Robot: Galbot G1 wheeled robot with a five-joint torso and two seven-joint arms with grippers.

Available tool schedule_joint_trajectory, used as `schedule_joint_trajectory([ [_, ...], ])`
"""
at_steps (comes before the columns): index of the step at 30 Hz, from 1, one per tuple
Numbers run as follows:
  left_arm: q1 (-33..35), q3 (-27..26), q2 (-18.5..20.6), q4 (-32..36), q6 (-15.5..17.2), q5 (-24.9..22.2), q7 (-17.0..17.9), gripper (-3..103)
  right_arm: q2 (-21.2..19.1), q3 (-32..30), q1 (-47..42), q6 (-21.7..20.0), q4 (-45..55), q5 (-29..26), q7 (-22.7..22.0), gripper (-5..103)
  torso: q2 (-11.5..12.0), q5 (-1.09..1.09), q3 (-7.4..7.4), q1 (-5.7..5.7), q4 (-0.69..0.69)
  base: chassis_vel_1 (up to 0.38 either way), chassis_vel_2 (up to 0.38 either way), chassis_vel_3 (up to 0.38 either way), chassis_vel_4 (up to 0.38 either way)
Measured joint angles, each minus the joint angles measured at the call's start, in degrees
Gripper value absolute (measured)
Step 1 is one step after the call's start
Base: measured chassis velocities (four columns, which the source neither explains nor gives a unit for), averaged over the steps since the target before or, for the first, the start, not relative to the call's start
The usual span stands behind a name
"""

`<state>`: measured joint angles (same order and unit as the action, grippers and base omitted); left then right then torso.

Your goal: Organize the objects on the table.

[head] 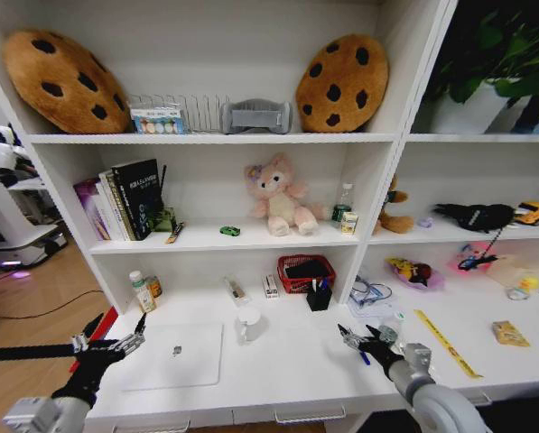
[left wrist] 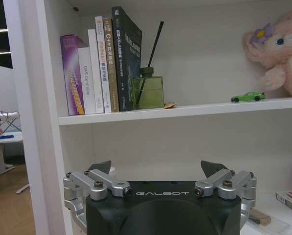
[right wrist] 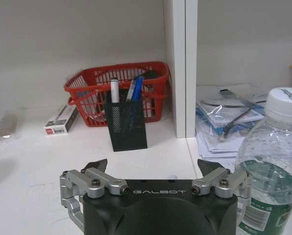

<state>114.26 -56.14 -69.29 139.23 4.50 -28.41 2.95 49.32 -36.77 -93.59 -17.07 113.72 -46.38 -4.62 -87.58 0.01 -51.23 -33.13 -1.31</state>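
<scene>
Right gripper (head: 355,340): nearest to me, low over the near right part of the table (head: 287,374); its fingers stand wide, holding nothing.
Left gripper (head: 132,341): at the near left edge, also spread wide and empty, just left of the laptop (head: 174,355).
Laptop: closed, flat on the near left of the table.
Pens: a blue pen (head: 363,356) lies under the right gripper; others stand in the black holder (right wrist: 125,124) in front of the red basket (right wrist: 117,92).
Toy car (left wrist: 247,96): on the shelf above, left of the plush.
Risk, bottle (right wrist: 269,161): I judge the right gripper may knock it, because it stands just beside the right finger.
Risk, mug (head: 247,325): it stands near the laptop's far right corner, so sliding the laptop could push it.
</scene>
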Motion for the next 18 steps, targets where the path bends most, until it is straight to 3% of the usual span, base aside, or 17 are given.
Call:
schedule_joint_trajectory([
  [18, 0.0, 0.0, 0.0, 0.0, 0.0, 0.0, 0.0, 100, 0.2, 6.3, 7.4, 2.2, -9.4, 1.7, 2.2, 100, 0.0, -0.01, 0.00, -0.01, 0.00, 0.000, 0.000, 0.000, 0.000],
])
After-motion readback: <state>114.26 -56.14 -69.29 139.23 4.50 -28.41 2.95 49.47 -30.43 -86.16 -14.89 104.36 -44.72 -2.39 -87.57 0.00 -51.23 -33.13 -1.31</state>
